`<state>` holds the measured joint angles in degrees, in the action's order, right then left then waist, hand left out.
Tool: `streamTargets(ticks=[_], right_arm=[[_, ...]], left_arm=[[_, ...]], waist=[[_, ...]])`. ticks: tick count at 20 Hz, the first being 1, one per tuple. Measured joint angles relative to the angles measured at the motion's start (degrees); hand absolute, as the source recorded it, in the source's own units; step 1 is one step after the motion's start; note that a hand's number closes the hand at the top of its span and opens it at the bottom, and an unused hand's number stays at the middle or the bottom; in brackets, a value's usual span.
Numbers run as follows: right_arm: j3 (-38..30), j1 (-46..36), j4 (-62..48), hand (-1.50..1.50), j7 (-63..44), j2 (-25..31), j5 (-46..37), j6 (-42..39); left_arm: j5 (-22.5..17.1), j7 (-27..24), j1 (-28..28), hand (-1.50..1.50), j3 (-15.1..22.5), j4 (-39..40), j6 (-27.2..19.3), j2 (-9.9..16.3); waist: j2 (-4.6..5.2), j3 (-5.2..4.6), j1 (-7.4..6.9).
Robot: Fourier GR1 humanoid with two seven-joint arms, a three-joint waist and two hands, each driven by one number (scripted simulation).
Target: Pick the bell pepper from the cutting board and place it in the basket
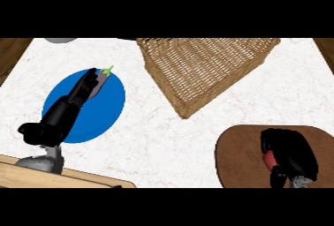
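Note:
The red bell pepper lies on the brown cutting board at the lower right. Only a sliver of it shows at the left side of my right hand, which covers it with fingers curled round it. The wicker basket stands at the top centre, up and to the left of the board, with bare counter between them. My left hand rests open at the left, its straight fingers lying over a blue plate.
A greyish vegetable with a green stem lies at the plate's far edge by my left fingertips. A light wooden block fills the lower left corner. A grey round object peeks in at the top left.

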<state>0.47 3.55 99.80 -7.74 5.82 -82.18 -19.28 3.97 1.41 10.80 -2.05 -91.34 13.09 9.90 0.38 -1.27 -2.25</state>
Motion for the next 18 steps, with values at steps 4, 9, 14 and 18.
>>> streamTargets(ticks=[4, 9, 14, 18], right_arm=[[1.46, -4.79, -0.01, 1.50, -10.95, -2.78, 2.15, 0.78], [3.91, -12.27, -0.21, 1.50, -23.89, -4.90, 8.63, 7.23], [7.10, -21.98, 0.99, 1.50, -35.43, -5.54, 11.31, 17.80], [10.01, -30.00, 0.19, 1.50, -45.04, -5.71, 9.78, 25.43]], left_arm=[[-0.13, -0.22, 0.61, 0.00, 0.87, 0.03, 0.54, -0.43], [-0.36, -0.42, 1.82, 0.00, 2.06, 1.43, 1.17, -1.15], [-0.26, -0.66, 3.42, 0.00, 3.34, 2.87, 1.72, -1.78], [0.06, -0.56, 4.50, 0.00, 4.34, 3.58, 2.03, -2.22]], waist=[[0.42, 0.66, -2.07], [0.90, 1.42, -4.67], [0.76, 1.34, -7.13], [0.74, 1.09, -8.59]])
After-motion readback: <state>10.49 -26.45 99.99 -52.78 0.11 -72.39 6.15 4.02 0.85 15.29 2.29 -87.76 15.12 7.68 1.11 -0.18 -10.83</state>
